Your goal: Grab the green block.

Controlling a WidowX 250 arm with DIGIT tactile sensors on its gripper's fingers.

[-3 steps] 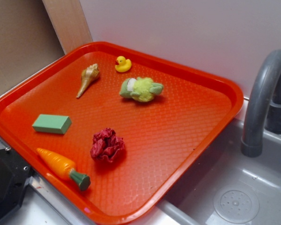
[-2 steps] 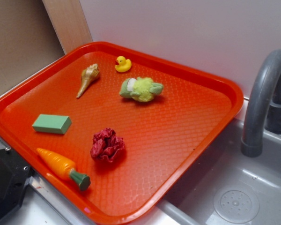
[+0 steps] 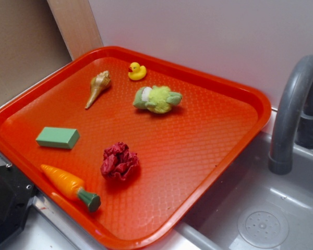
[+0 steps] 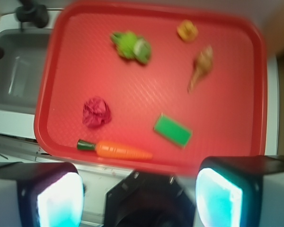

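Observation:
The green block [image 3: 58,137] lies flat on the left part of the orange tray [image 3: 208,135]; in the wrist view the green block [image 4: 173,130] sits low and right of centre. My gripper [image 4: 139,198] hangs high above the tray's near edge, well short of the block. It is open, the two pale pads [image 4: 60,201] far apart with nothing between them. In the exterior view the gripper is out of frame.
On the tray: a seashell [image 3: 97,87], a yellow duck [image 3: 137,71], a yellow-green plush toy [image 3: 157,99], a crumpled red lump [image 3: 119,162] and an orange carrot [image 3: 70,186]. A grey sink [image 3: 261,219] with a faucet [image 3: 292,114] lies to the right. A black base [image 3: 5,208] stands at the lower left.
Nothing on the tray has moved. A small dark shape at the exterior view's upper left edge has shifted slightly.

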